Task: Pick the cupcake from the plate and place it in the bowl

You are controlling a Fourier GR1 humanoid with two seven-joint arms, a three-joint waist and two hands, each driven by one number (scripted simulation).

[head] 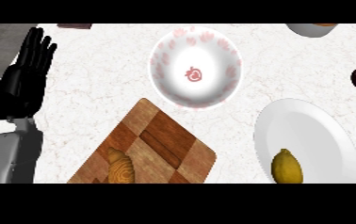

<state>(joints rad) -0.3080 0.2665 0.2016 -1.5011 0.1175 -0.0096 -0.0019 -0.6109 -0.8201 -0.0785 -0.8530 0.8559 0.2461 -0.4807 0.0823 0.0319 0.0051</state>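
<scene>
White plate (306, 124) at right holds a yellow lemon-shaped item (287, 166), untouched. Patterned bowl (208, 91) centre; wooden board (163, 140) with croissant (119, 165) beside it. Left hand (28, 72) at left edge, fingers straight up, holding nothing.

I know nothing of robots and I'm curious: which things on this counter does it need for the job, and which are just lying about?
For the job: plate; the yellow lump on it, presumably the cupcake; bowl.
Lying about: board; croissant; a vessel at the top right edge.
</scene>
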